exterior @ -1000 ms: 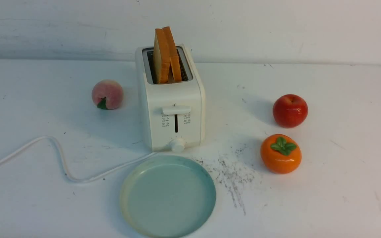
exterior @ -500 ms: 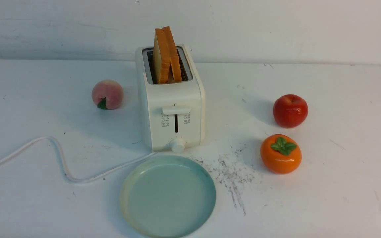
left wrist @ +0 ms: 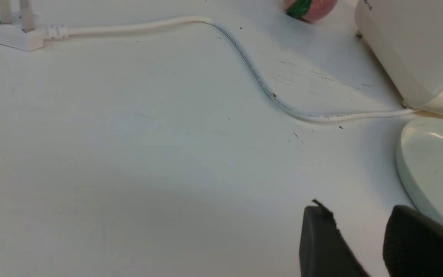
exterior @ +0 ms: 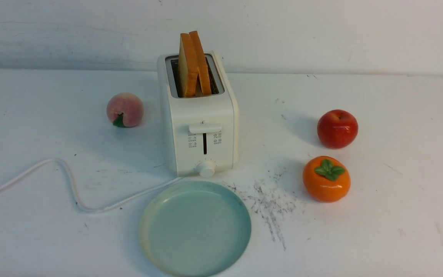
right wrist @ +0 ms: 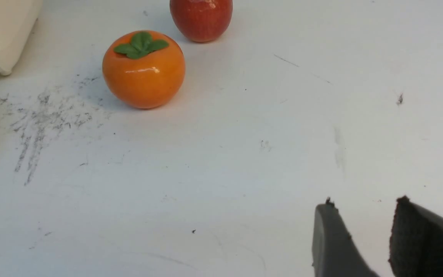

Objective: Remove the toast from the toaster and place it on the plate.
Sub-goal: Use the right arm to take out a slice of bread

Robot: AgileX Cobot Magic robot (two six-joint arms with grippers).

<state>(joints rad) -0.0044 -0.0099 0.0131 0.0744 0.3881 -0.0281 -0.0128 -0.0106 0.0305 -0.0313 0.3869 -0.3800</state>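
The cream-white toaster (exterior: 200,115) stands mid-table with its lever and knob facing me. Two slices of toast (exterior: 192,63) stick up out of its slots, leaning together. The pale blue-green plate (exterior: 195,229) lies just in front of it, with nothing on it. Neither arm shows in the front view. In the left wrist view my left gripper (left wrist: 358,215) is open over bare table, the plate's rim (left wrist: 402,165) close beside it and the toaster's side (left wrist: 413,46) farther off. My right gripper (right wrist: 363,206) is open too, over bare table well away from the toaster's corner (right wrist: 2,34).
A peach (exterior: 125,109) sits left of the toaster. A red apple (exterior: 337,128) and an orange persimmon (exterior: 326,179) sit to its right. The white cord (exterior: 71,184) snakes off to the left and ends in a plug (left wrist: 14,29). Dark scuffs (exterior: 271,204) mark the table.
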